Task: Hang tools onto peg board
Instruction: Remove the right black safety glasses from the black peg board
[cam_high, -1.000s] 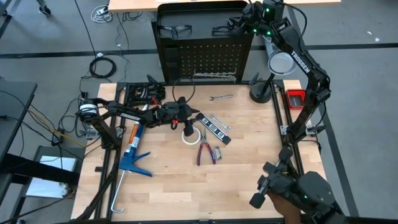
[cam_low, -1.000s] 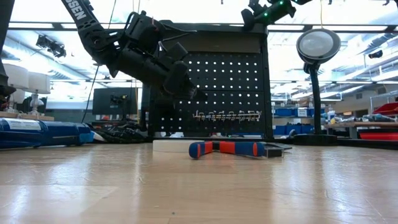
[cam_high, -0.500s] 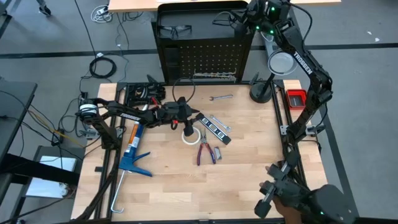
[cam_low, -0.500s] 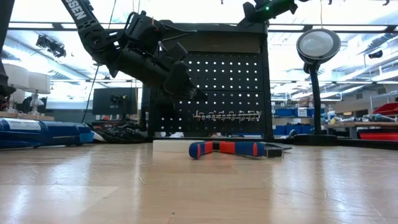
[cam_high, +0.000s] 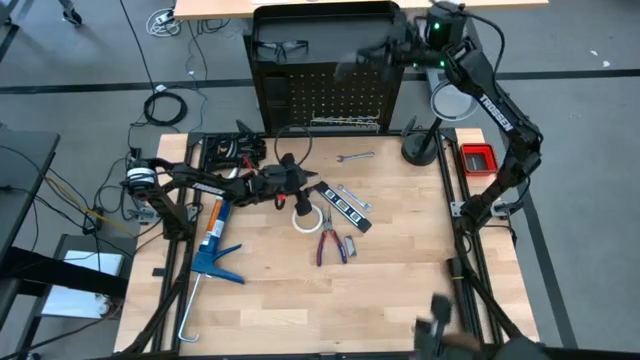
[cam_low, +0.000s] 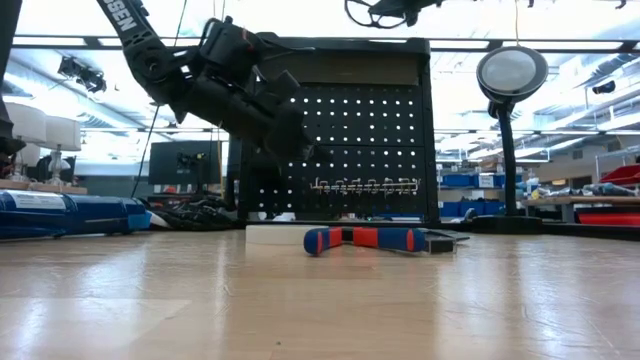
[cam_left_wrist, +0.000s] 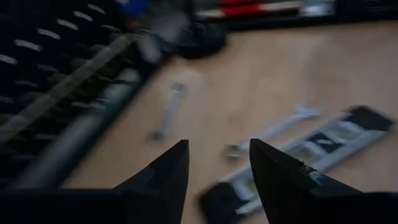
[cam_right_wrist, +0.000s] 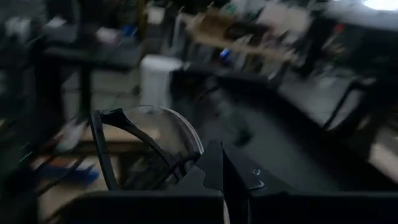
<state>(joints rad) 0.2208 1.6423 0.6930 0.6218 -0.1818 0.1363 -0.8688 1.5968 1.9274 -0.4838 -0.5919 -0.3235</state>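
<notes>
High view: the pale wooden table is carrying most of the loose gear, and the upright black perforated peg board in its box-like frame is standing at the far edge. The big blue caulking gun is lying near the table's left side. The left gripper is hovering low over the middle of the table, just beside the white tape roll; its two dark fingers are standing apart with nothing between them.

The right gripper is reaching up at the top right corner of the peg board, above the round lamp on a black stand, and it is pinching a pair of dark-framed clear safety glasses, fingers closed on the frame. A second pair of dark-framed safety glasses is sitting on top of the board's frame, toward the left.

The black bar with pale windows is lying on the wood, with the red-handled pliers near it and a small silver wrench closer to the board.
</notes>
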